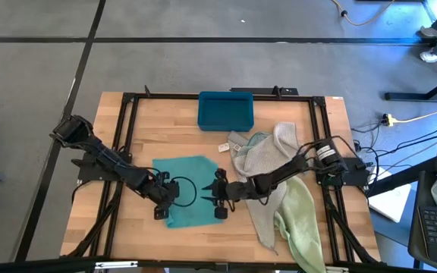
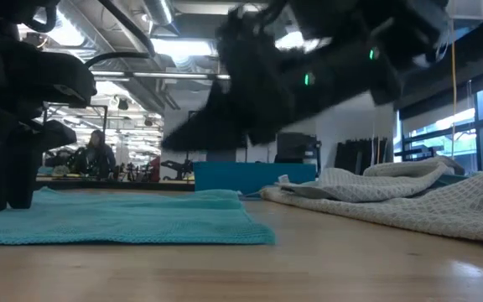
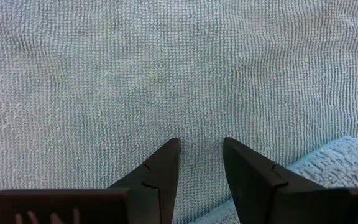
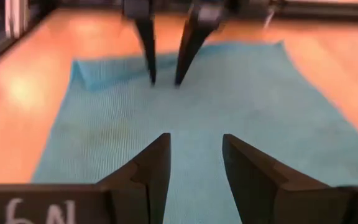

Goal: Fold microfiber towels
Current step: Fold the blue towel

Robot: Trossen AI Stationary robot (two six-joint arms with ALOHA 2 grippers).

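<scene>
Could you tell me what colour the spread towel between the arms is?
Teal, clearest in the high view.

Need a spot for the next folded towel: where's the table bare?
Bare wood left of the blue bin, above the teal towel, and along the front-left edge. Crowded right of centre: the towel pile and pale green towel.

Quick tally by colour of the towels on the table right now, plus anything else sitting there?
Teal towel, spread flat under both arms: 1
Grey-beige towel, in the heap: 1 clearly visible
Pale green towel, in the heap: 1
Pale blue towel, edge showing: 1
Blue bin: 1
Total: 5
</scene>
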